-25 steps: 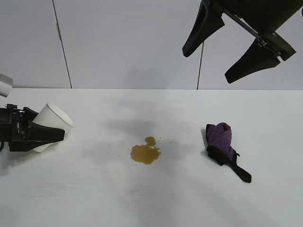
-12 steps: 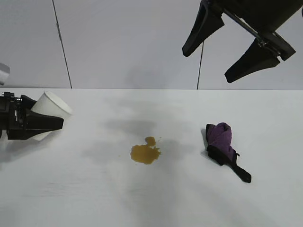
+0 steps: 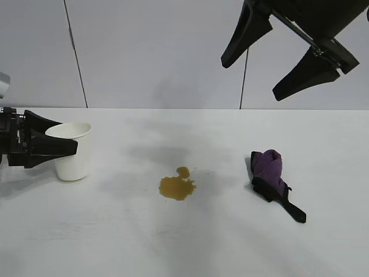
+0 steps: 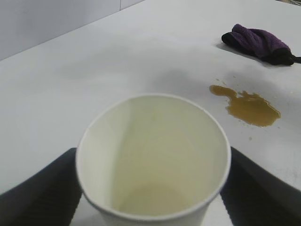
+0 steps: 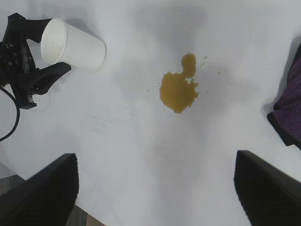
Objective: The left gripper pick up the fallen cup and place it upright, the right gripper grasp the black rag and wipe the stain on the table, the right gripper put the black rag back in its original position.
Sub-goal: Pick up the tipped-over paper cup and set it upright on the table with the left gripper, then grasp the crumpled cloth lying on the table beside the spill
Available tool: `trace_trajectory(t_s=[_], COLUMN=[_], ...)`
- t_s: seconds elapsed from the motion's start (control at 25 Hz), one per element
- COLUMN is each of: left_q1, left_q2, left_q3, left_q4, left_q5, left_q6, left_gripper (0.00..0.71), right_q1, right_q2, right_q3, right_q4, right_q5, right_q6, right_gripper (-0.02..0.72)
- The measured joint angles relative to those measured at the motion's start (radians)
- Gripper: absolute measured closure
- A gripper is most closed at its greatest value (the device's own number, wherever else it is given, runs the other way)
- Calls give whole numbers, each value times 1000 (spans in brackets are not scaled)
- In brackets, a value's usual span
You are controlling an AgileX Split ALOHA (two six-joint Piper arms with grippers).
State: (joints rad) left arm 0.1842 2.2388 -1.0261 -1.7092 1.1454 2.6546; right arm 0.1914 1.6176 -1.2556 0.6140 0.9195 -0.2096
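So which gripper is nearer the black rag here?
Right. The right gripper hangs open high above the table, over and slightly left of the black rag; the left gripper is far across at the cup.

The cup point(image 4: 153, 160) stands upright between the left gripper's fingers point(image 4: 40, 193) (mouth empty); the stain point(image 4: 247, 106) and black rag point(image 4: 258, 42) lie beyond on the counter point(image 4: 94, 70).
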Motion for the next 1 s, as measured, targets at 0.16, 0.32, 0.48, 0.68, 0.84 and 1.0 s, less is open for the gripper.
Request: trace_trajectory(t_s=[0.16, 0.32, 0.48, 0.68, 0.84, 1.0], left_q1=[0, 0, 0, 0, 0, 0], left_q2=[0, 0, 0, 0, -3, -36], left_q3=[0, 0, 0, 0, 0, 0], left_q4=[0, 0, 0, 0, 0, 1], left_q5=[0, 0, 0, 0, 0, -2], left_q6=[-1, -1, -1, -2, -2, -2], left_gripper=[149, 133, 71, 54, 53, 53], right_q1=[0, 0, 0, 0, 0, 0], right_q2=[0, 0, 0, 0, 0, 0], right_q3=[0, 0, 0, 0, 0, 0], right_q4=[0, 0, 0, 2, 4, 4], right_q5=[0, 0, 0, 0, 0, 0], right_q6=[0, 0, 0, 0, 0, 0], right_gripper=[81, 81, 81, 81, 81, 81])
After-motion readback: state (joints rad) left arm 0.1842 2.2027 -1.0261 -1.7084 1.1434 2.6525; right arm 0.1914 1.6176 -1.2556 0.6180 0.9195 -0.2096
